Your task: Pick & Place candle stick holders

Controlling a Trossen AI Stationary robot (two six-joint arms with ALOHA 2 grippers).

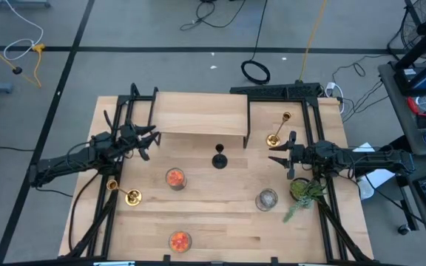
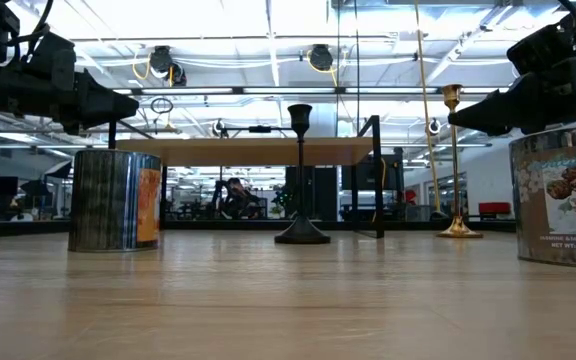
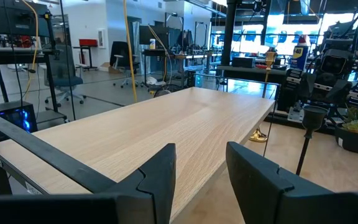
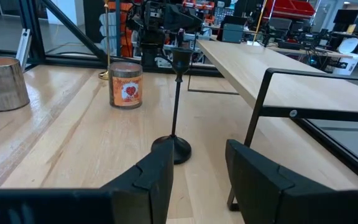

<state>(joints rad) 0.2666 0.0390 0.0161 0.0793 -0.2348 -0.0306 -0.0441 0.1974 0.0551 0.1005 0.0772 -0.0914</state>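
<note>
A matte black candle stick holder (image 1: 219, 157) stands upright on its round base at the table's middle, in front of a raised wooden shelf (image 1: 202, 114). It also shows in the right wrist view (image 4: 176, 106) and the low view (image 2: 301, 175). One gold holder (image 1: 276, 137) stands right of the shelf. Another gold holder (image 1: 128, 193) stands at the near left. My left gripper (image 1: 148, 140) is open and empty at the shelf's left end, above the table. My right gripper (image 1: 279, 155) is open and empty, right of the black holder and near the right gold holder.
Two candle tins with red tops (image 1: 174, 178) (image 1: 180, 240) and a silver tin (image 1: 266, 199) stand on the near half of the table. A small green plant (image 1: 305, 192) stands by my right arm. The shelf's black metal legs (image 4: 253, 124) stand near the black holder.
</note>
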